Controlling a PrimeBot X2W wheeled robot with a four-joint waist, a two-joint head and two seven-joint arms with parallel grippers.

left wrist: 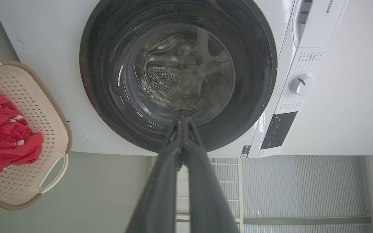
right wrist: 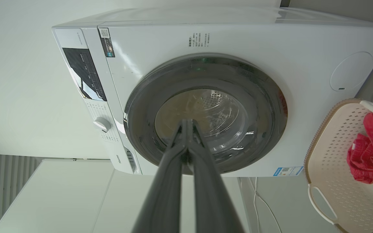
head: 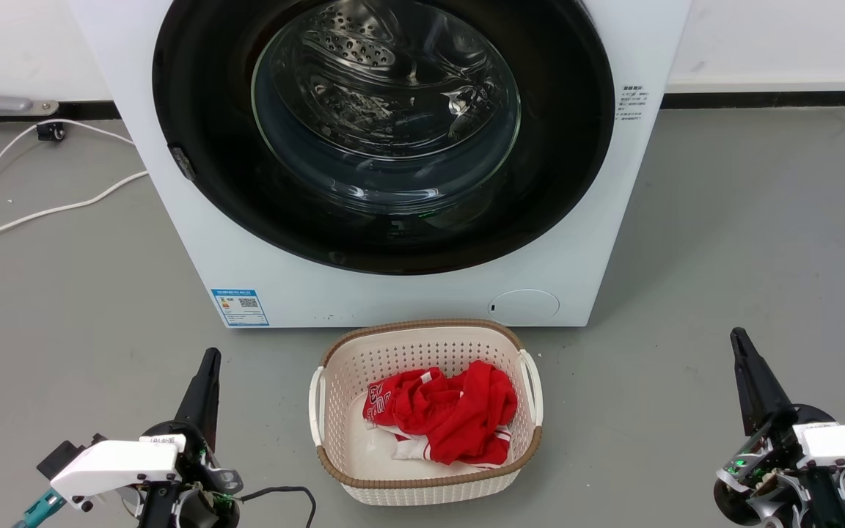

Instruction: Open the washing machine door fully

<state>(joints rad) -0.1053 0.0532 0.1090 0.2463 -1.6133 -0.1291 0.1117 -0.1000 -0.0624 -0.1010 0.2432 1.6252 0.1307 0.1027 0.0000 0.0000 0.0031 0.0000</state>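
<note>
- Left hand (head: 210, 359) low on the robot's left, dark fingers pressed together, empty, well apart from the machine.
- Right hand (head: 739, 339) low on the right, fingers together too, empty.
- large round glossy black washing machine door (head: 386, 132) with clear glass bowl sits shut, flush on the front of the big white boxy washing machine (head: 393, 293).
- small blue label (head: 240, 306) low left on the front, round cap (head: 524, 306) low right.
- cream perforated plastic basket (head: 422, 323) with brown rim on the grey floor (head: 723, 242) just before the machine, between the hands; crumpled red garment (head: 452, 411) inside.
- white cable (head: 26, 213) on the floor left of the machine.
</note>
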